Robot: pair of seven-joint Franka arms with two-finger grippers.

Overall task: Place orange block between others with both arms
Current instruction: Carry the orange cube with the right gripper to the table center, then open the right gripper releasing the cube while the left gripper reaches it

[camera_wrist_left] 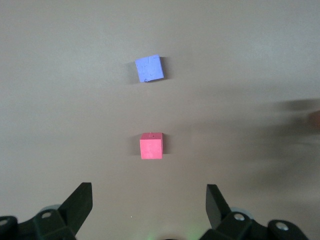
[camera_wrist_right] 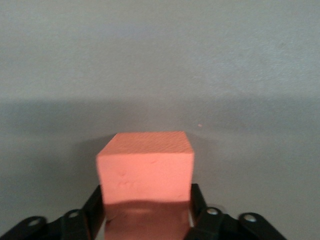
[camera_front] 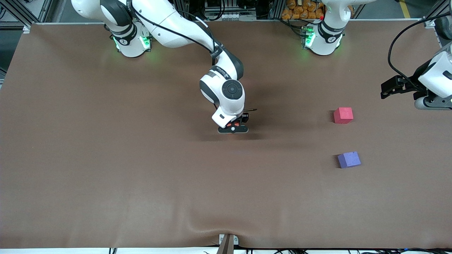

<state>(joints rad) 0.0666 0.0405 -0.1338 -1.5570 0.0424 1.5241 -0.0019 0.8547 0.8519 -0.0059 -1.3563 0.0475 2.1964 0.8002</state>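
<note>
Setting the orange block down mid-table, the right gripper seems barely clamped on it. Left gripper, fingers apart, waits over the table's end, next to collect it.

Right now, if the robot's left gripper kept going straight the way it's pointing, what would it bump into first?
Probably the bare table. The left gripper hangs open, pointing down, and the red-pink block lies a little ahead of its fingertips, the purple block past that. Depth is unclear, so it might clip the red-pink one.
</note>
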